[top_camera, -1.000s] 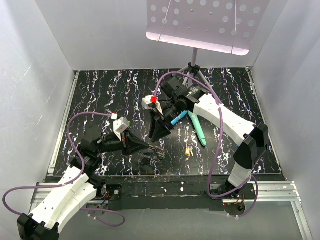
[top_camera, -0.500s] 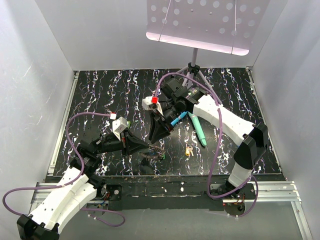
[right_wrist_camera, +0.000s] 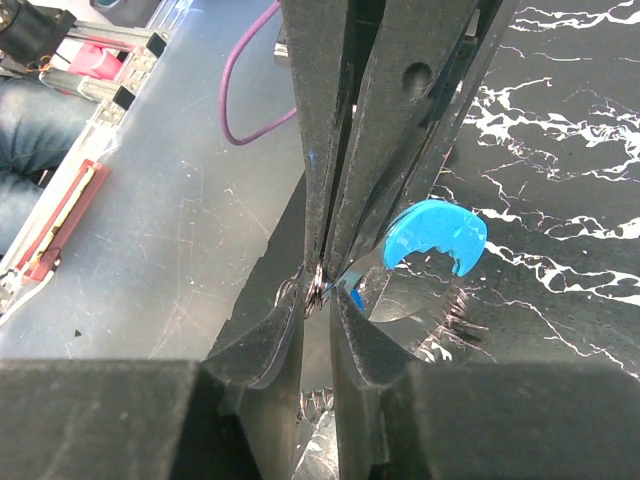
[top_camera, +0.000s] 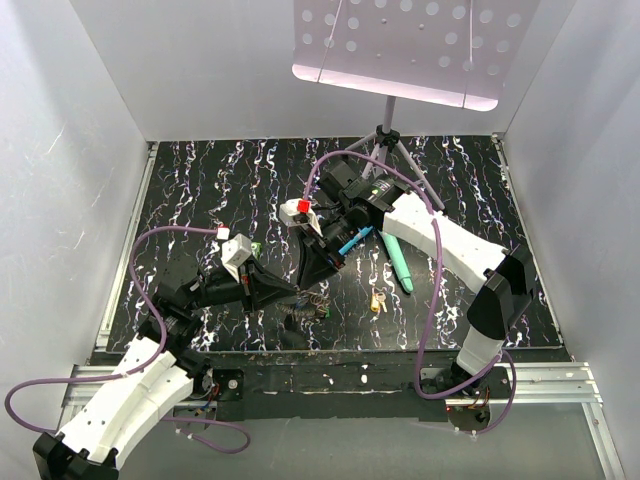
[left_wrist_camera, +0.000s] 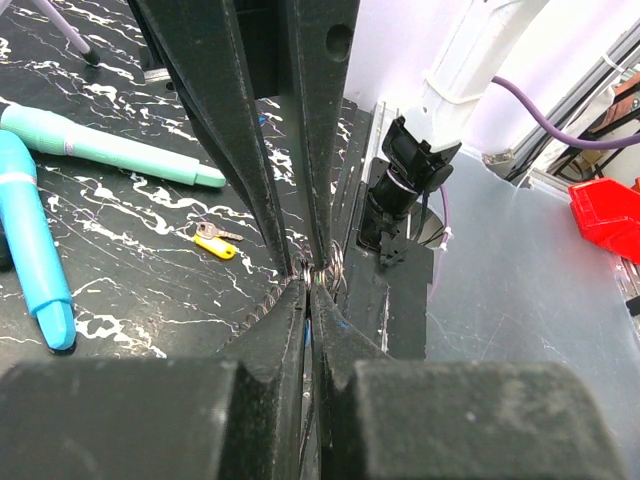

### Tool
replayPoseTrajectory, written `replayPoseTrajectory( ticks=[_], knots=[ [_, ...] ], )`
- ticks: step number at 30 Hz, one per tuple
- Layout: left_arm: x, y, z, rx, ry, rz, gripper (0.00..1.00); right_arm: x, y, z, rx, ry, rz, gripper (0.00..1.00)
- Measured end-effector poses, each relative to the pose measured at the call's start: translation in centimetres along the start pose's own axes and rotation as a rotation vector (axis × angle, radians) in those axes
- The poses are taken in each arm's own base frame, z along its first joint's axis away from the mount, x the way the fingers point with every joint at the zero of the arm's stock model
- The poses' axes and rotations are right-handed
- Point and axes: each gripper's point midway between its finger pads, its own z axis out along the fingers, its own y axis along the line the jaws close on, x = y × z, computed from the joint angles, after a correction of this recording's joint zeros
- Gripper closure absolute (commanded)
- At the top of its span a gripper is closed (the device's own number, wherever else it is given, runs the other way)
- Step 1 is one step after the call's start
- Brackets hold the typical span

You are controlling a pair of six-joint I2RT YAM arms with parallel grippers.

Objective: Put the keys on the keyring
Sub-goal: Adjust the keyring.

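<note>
Two claws: left claw (top_camera: pixel 298 292) and right claw (top_camera: pixel 318 282). One keyring (top_camera: pixel 310 304). Two keys discernible: one yellow-headed key (top_camera: pixel 377 300), one blue-headed key (right_wrist_camera: pixel 435 235). Two sticks on the worktop (top_camera: pixel 200 190): one mint-green stick (top_camera: pixel 397 262), one bright blue stick (top_camera: pixel 352 240). One tripod stand (top_camera: pixel 388 135), far side, carrying one perforated panel (top_camera: pixel 400 40).

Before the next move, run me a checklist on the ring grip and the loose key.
1. Left gripper shut on the keyring: ok.
2. Right gripper gripping the keyring: cannot tell; its jaws are narrow, with a slim gap showing.
3. Both grippers' tips meet at one spot on the keyring: ok.
4. Yellow key on the keyring: not ok; it lies loose on the table.
5. Blue piece threaded on the keyring: cannot tell.
</note>
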Motion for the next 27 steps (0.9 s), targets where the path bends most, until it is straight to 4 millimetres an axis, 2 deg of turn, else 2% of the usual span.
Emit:
replayPoseTrajectory(
  ticks=[2,4,13,18,22,24,27],
  knots=[
    [-0.1,0.0,0.0,-0.002,-0.002,0.000,1.00,0.0,0.0,0.0,0.003,0.003,0.002,0.93],
    [0.0,0.0,0.0,-0.005,-0.002,-0.001,1.00,0.0,0.0,0.1,0.002,0.004,0.005,0.99],
    [0.1,0.1,0.0,-0.010,0.002,-0.011,0.99,0.3,0.0,0.2,-0.005,0.007,0.037,0.99],
    [0.1,0.5,-0.1,-0.040,-0.001,-0.034,0.66,0.6,-0.4,0.2,0.019,0.028,0.061,0.99],
    [-0.3,0.8,-0.5,-0.092,-0.029,-0.041,0.45,1.3,-1.1,0.2,0.052,0.059,0.094,0.99],
    [-0.8,0.8,-1.0,-0.127,-0.057,-0.035,0.40,1.6,-1.4,0.1,0.071,0.073,0.114,0.99],
    [-1.8,0.4,-1.9,-0.168,-0.121,-0.028,0.39,2.1,-1.9,0.1,0.102,0.091,0.149,0.99]
  ],
)
